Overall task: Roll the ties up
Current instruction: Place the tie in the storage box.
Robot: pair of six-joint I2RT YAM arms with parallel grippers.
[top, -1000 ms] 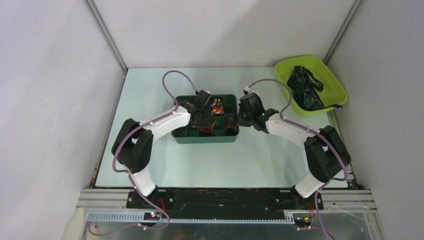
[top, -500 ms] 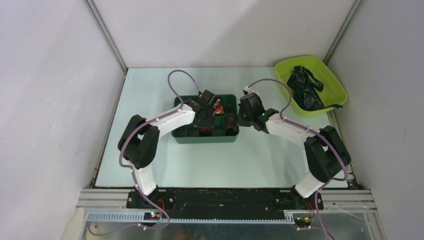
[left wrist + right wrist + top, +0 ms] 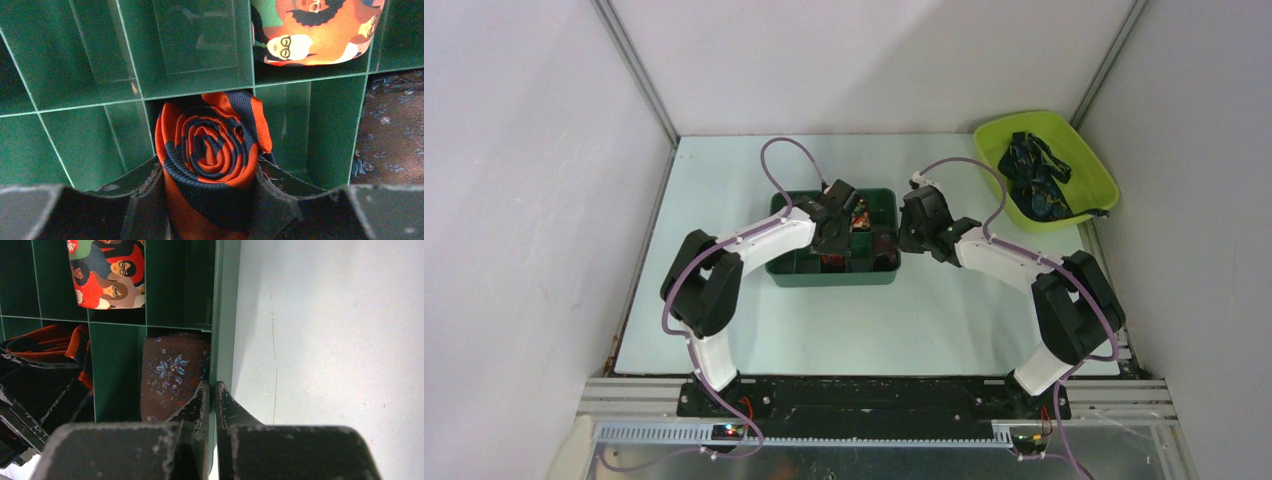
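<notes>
Counter (image 3: 740, 329) carries green divider box (image 3: 834, 277) mid and lime bin (image 3: 1096, 178) far-right w/ dark ties (image 3: 1034, 180) heaped, unrolled. Right jaws pinched shut on box's right wall, prob steadying it. Left jaws grip red-orange roll (image 3: 210, 145) partway into a near-row cell. Loose flap sticks up — risk: on release roll springs open or snags divider.

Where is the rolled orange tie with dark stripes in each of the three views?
Top external: orange tie in near row of green box, partly hidden.
Left wrist: bottom centre, gripped by left gripper.
Right wrist: left edge, mid-height.
Shared landmark: cartoon-face tie, far row.
</notes>
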